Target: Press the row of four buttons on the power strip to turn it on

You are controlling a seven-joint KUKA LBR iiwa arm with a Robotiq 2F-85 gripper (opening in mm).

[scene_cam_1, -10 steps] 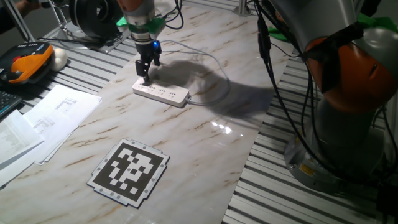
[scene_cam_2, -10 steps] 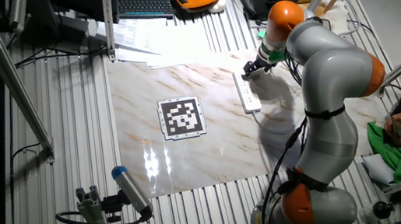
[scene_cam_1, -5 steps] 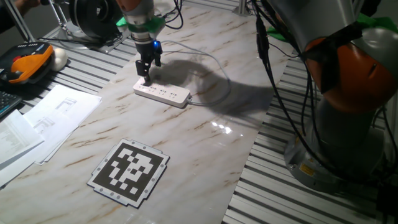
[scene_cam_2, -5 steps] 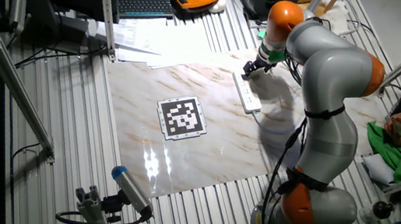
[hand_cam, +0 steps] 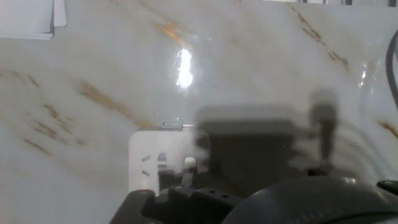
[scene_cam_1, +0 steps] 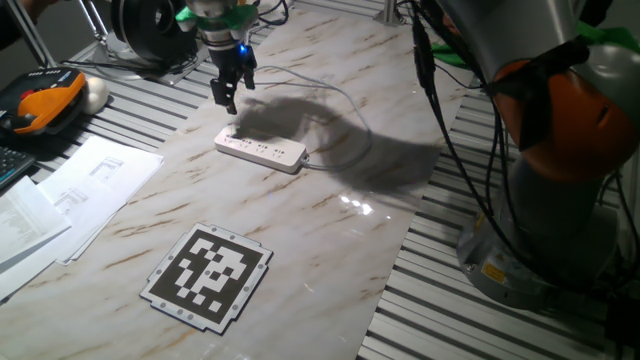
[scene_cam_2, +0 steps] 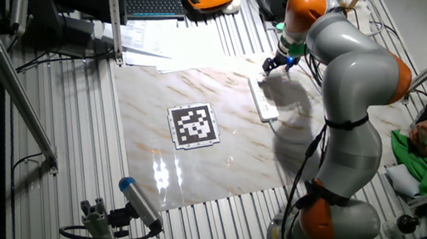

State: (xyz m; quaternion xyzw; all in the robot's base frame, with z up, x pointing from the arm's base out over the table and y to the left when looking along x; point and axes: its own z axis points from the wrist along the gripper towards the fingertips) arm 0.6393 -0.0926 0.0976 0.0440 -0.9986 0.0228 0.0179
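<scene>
The power strip (scene_cam_1: 260,151) is lying flat on the marbled table (scene_cam_1: 330,215), its thin white cable (scene_cam_1: 345,110) looping away from its right end across the surface. The socket slots (scene_cam_1: 258,148) are showing only as tiny dark marks along its top face, too small to tell apart. The jaws (scene_cam_1: 228,103) are hanging above the strip's left end, pointing down and clear of it, with a visible gap of air between the tips and the plastic; the jaws are parted wide. In the other fixed view the strip (scene_cam_2: 263,101) is sitting near the table's far edge with the jaws (scene_cam_2: 268,69) just over its far end. The hand view is blurred, showing the strip's rounded end (hand_cam: 149,168) low in the picture against the marble. A black-and-white marker tile (scene_cam_1: 208,274) is resting well apart from the strip, and paper sheets (scene_cam_1: 75,190) are lying off to the table's left side.
</scene>
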